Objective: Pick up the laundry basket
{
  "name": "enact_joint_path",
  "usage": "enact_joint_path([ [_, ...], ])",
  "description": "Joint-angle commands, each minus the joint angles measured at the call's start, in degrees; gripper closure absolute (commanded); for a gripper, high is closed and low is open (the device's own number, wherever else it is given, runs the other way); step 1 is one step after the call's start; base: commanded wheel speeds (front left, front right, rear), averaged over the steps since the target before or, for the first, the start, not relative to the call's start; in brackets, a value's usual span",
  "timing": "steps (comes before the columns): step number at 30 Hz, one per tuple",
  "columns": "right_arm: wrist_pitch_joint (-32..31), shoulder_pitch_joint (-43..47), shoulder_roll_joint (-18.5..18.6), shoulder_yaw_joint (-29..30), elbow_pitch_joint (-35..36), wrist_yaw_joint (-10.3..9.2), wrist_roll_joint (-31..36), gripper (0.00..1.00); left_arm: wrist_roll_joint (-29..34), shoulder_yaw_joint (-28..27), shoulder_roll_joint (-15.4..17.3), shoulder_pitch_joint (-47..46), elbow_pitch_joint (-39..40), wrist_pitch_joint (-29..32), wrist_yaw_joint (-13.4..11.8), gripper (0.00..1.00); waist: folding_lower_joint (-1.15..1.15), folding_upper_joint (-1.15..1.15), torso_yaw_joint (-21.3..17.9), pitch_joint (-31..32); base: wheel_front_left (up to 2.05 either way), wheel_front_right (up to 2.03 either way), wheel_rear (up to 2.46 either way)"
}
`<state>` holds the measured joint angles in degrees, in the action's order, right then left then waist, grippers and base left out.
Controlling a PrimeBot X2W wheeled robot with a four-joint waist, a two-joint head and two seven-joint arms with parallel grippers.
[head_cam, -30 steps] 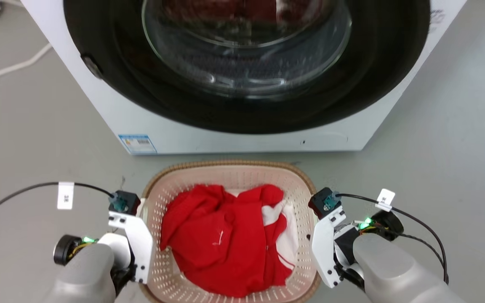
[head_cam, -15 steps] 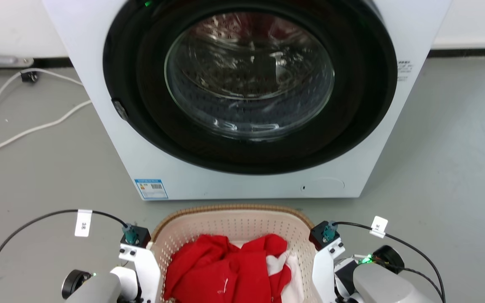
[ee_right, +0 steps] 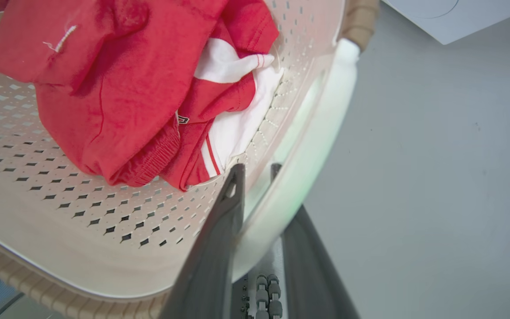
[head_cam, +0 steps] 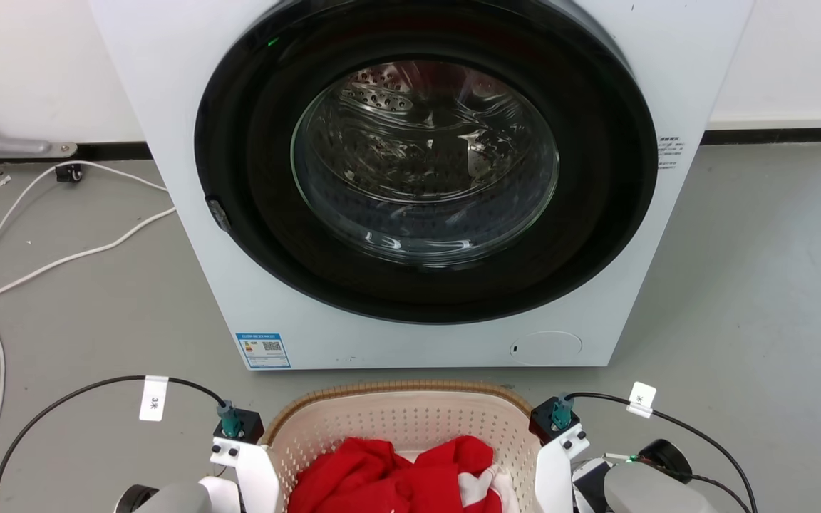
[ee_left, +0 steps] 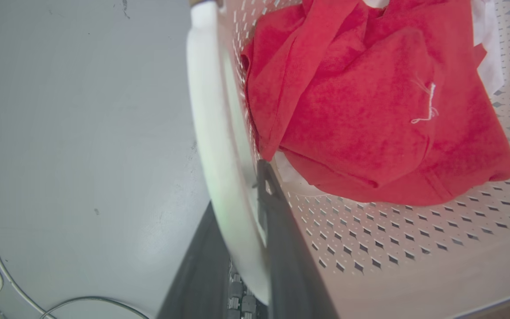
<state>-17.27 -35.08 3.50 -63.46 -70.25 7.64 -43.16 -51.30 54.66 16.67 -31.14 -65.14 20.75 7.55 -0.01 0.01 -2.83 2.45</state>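
Observation:
The laundry basket point(head_cam: 396, 420) is cream, perforated and brown-rimmed, and sits at the bottom middle of the head view in front of the washing machine. Red and white clothes point(head_cam: 389, 477) lie inside it. In the left wrist view my left gripper point(ee_left: 237, 190) is shut on the basket's white side handle point(ee_left: 210, 133), one dark finger inside the basket wall point(ee_left: 414, 248) and one outside. My right gripper point(ee_right: 256, 170) is shut the same way on the other white handle point(ee_right: 321, 128), beside the clothes point(ee_right: 104, 88). The basket's near end is cut off by the head view's bottom edge.
A white front-loading washing machine point(head_cam: 254, 285) with its round glass door point(head_cam: 425, 164) closed stands just beyond the basket. White cables point(head_cam: 61, 256) trail over the grey floor at the left. Open floor point(head_cam: 774, 299) lies to the right, with a white wall behind.
The head camera has moved, so the whole picture slid down: the basket and both wrists now sit at the bottom edge and the whole machine door shows. Both grippers stay at the basket's sides.

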Motion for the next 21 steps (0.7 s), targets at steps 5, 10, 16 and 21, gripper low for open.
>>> enact_joint_path([
  [5, -1.02, 0.38, 2.14, -1.65, 0.03, -0.27, -1.41, 1.00, -1.25, 1.63, 1.12, 0.47, -0.13, 1.38, -0.20, 1.00, 0.01, -0.01, 0.07, 0.54, 0.00, 0.00, 0.00],
  [10, -1.55, 0.46, 2.49, -2.92, 0.25, -0.27, -2.92, 1.00, -2.68, 2.87, 1.27, 0.06, -0.02, 1.84, -0.18, 1.00, 0.01, -0.01, 0.10, 0.65, 0.00, 0.00, 0.00],
  [16, -1.67, 0.22, 2.73, -4.44, 0.30, -0.27, -4.55, 1.00, -4.11, 4.18, 1.29, -0.29, -0.21, 1.63, -0.18, 1.00, 0.01, -0.01, 0.14, 0.60, 0.00, 0.00, 0.00],
  [21, -1.69, -0.24, 2.93, -5.56, 0.34, -0.26, -5.69, 1.00, -5.12, 5.32, 1.26, -0.77, -0.34, 1.41, -0.17, 1.00, 0.01, -0.01, 0.28, 0.45, 0.00, 0.00, 0.00],
])
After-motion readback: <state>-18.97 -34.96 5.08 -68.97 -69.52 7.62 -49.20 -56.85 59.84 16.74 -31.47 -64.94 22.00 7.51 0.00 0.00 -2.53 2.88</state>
